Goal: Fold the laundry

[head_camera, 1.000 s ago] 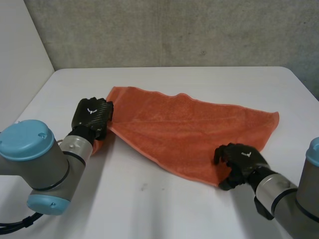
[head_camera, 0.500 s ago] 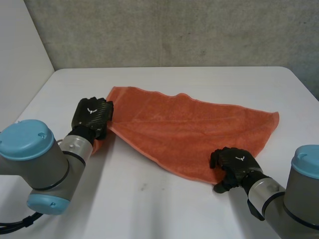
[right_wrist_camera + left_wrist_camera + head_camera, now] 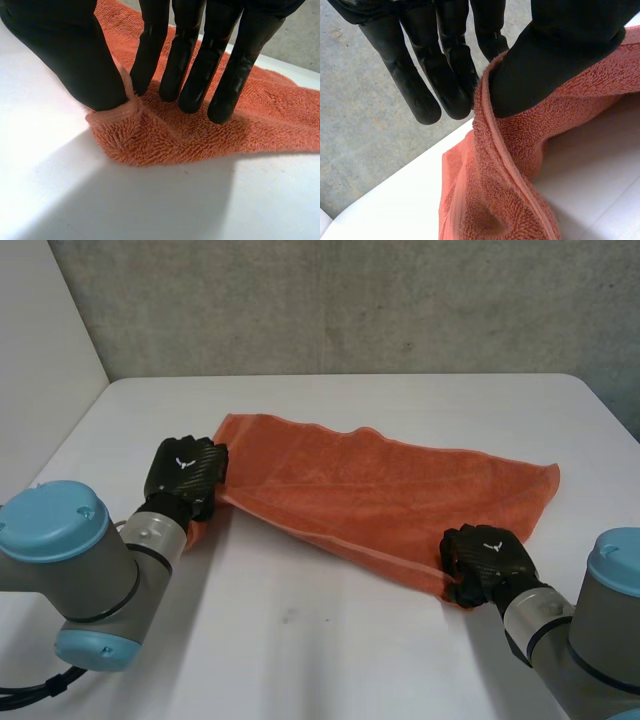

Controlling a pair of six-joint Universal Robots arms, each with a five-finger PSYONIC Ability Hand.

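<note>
Orange terry towel (image 3: 380, 490), spread slantwise in one layer on the white worktop (image 3: 300, 640), with both near corners held.

Left hand (image 3: 185, 475): at the towel's left near corner. The left wrist view shows the thumb (image 3: 555, 55) pressing the hemmed edge against the fingers (image 3: 445, 75), so the cloth is pinched. From that pinch the towel hangs down to the worktop.

Right hand (image 3: 487, 558): low on the worktop at the right near corner. In the right wrist view the thumb (image 3: 65, 55) and the finger beside it nip a small ridge of hem. The remaining fingers (image 3: 245, 60) rest their tips on the pile.

No fold has been made yet; the far edge lies flat.

Likely hazards:
- The right hand's hold takes only a thin ridge of hem, so the corner may slip free once it bears the towel's weight.
- The hands start at unequal heights on a cloth lying askew, so the corners may land off the far edge and give a crooked fold.
- The free far side may drag along the smooth worktop and bunch.
</note>
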